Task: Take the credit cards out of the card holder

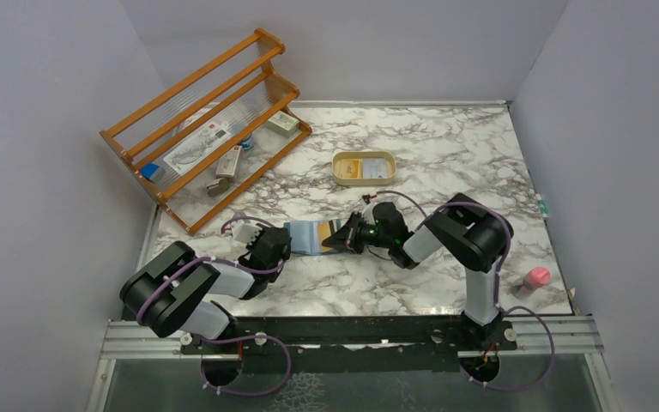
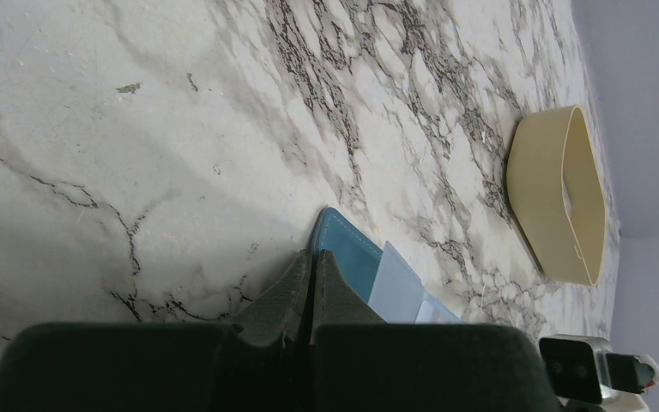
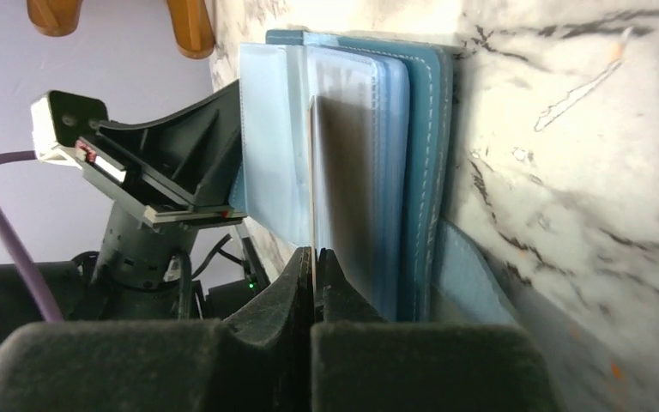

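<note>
The teal-blue card holder (image 1: 307, 238) lies open on the marble table between my two grippers. My left gripper (image 1: 281, 244) is shut on its left edge; the left wrist view shows the fingers pinched together (image 2: 311, 262) on the teal cover (image 2: 347, 245), with pale inner slots (image 2: 395, 285) beside them. My right gripper (image 1: 344, 238) is shut on a thin credit card (image 3: 312, 172), seen edge-on and still standing partly in the pale blue slots (image 3: 356, 154) of the card holder (image 3: 425, 146). A yellow card (image 1: 365, 169) lies in the cream tray (image 1: 341, 171).
A wooden rack (image 1: 206, 129) with white packets and small items stands at the back left. The cream tray also shows in the left wrist view (image 2: 558, 193). A pink object (image 1: 536, 277) sits near the front right edge. Grey walls enclose the table.
</note>
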